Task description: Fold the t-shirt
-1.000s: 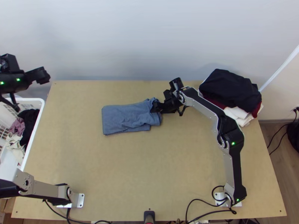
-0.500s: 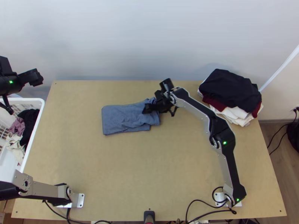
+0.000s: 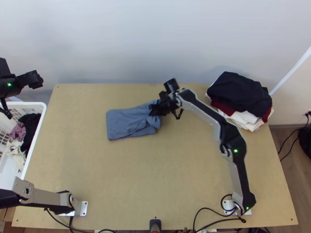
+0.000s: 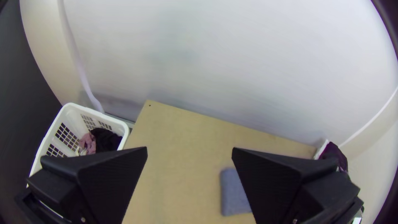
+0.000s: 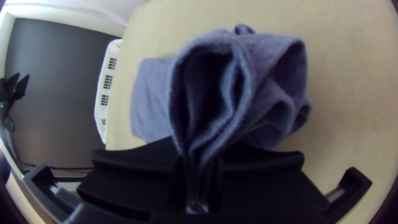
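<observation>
The blue t-shirt (image 3: 122, 122) lies folded into a flat rectangle left of the table's middle, its right end raised and bunched. At that end is my right gripper (image 3: 154, 110). In the right wrist view the right gripper (image 5: 197, 164) is shut on several layers of the shirt (image 5: 153, 97), which loop up loosely above its fingers. My left gripper (image 3: 19, 95) hangs near the basket, off the table's left edge. Seen from its own wrist, the left gripper (image 4: 189, 150) stands open and empty, with part of the shirt (image 4: 232, 195) visible farther off.
A white basket (image 3: 39, 104) with clothes stands beyond the table's left edge. A pile of clothes (image 3: 241, 93) lies at the far right corner. Bare table (image 3: 136, 174) stretches in front of the shirt. Black cables run along the near edge.
The right gripper has moved left, and the shirt's right end has shifted left with it and bunched more. The left gripper has drawn slightly left, farther out from the table.
</observation>
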Action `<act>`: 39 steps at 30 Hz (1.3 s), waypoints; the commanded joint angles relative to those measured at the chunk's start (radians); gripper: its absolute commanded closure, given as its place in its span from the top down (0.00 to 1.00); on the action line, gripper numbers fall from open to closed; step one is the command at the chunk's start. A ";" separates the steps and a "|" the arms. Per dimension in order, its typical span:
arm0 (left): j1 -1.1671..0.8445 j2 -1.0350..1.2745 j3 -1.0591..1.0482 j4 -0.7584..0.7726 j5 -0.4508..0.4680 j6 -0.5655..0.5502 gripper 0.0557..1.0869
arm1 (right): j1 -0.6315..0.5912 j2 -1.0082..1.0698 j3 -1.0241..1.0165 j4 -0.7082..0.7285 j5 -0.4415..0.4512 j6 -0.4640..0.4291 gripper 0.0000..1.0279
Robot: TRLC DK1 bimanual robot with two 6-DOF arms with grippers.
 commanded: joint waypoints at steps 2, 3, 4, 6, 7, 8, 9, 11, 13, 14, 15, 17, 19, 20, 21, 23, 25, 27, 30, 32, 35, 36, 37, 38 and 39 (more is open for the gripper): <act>0.013 0.010 0.025 -0.002 -0.001 0.017 0.96 | -0.050 -0.210 0.031 0.006 -0.014 0.042 0.03; 0.016 0.011 0.025 -0.002 0.000 0.022 0.96 | -0.061 -0.233 0.037 0.006 -0.014 0.043 0.03; 0.024 0.013 0.025 -0.002 0.000 0.026 0.96 | -0.074 -0.259 0.044 0.006 -0.013 0.043 0.03; 0.028 0.014 0.025 0.000 0.000 0.031 0.96 | -0.105 -0.292 0.059 0.012 -0.013 0.043 0.03; 0.033 0.016 0.025 0.000 0.000 0.034 0.96 | -0.125 -0.304 0.073 0.012 -0.013 0.046 0.03; 0.035 0.017 0.025 0.000 0.000 0.037 0.96 | -0.145 -0.315 0.082 0.015 -0.013 0.059 0.03; 0.036 0.017 0.025 0.001 0.000 0.040 0.96 | -0.171 -0.325 0.096 0.020 -0.013 0.059 0.03; 0.042 0.021 0.025 0.004 0.000 0.043 0.96 | -0.220 -0.336 0.129 0.024 -0.013 0.069 0.03; 0.044 0.021 0.025 0.006 0.000 0.046 0.96 | -0.280 -0.344 0.172 0.027 -0.013 0.069 0.03; 0.045 0.022 0.027 0.006 0.000 0.048 0.96 | -0.311 -0.342 0.197 0.027 -0.013 0.069 0.03; 0.045 0.022 0.025 0.006 0.000 0.048 0.96 | -0.340 -0.339 0.222 0.030 -0.014 0.071 0.03; 0.050 0.025 0.025 0.007 0.000 0.051 0.96 | -0.393 -0.335 0.258 0.040 -0.016 0.069 0.03; 0.053 0.027 0.025 0.006 0.000 0.054 0.96 | -0.446 -0.333 0.280 0.043 -0.036 0.072 0.03; 0.058 0.030 0.025 0.006 0.000 0.055 0.96 | -0.469 -0.330 0.289 0.047 -0.055 0.076 0.03; 0.061 0.031 0.025 0.007 0.000 0.058 0.96 | -0.490 -0.325 0.298 0.047 -0.075 0.077 0.03; 0.064 0.034 0.025 0.006 0.000 0.060 0.96 | -0.524 -0.322 0.303 0.047 -0.102 0.074 0.03; 0.064 0.039 0.025 0.006 0.000 0.060 0.96 | -0.553 -0.322 0.298 0.047 -0.120 0.076 0.03; 0.064 0.042 0.025 0.009 0.002 0.060 0.96 | -0.584 -0.322 0.291 0.044 -0.129 0.076 0.03; 0.062 0.047 0.025 0.018 0.007 0.060 0.96 | -0.622 -0.325 0.275 0.037 -0.134 0.072 0.03; 0.056 0.048 0.027 0.026 0.008 0.058 0.96 | -0.648 -0.327 0.261 0.037 -0.134 0.069 0.03; 0.051 0.050 0.032 0.026 0.008 0.058 0.96 | -0.683 -0.325 0.245 0.035 -0.144 0.066 0.03; 0.051 0.050 0.032 0.026 0.008 0.058 0.96 | -0.696 -0.321 0.243 0.033 -0.152 0.066 0.03; 0.051 0.051 0.032 0.026 0.010 0.058 0.96 | -0.703 -0.316 0.243 0.032 -0.158 0.066 0.03; 0.051 0.053 0.032 0.026 0.010 0.058 0.96 | -0.713 -0.313 0.241 0.030 -0.158 0.063 0.03; 0.051 0.054 0.032 0.026 0.010 0.058 0.96 | -0.720 -0.307 0.243 0.030 -0.164 0.054 0.03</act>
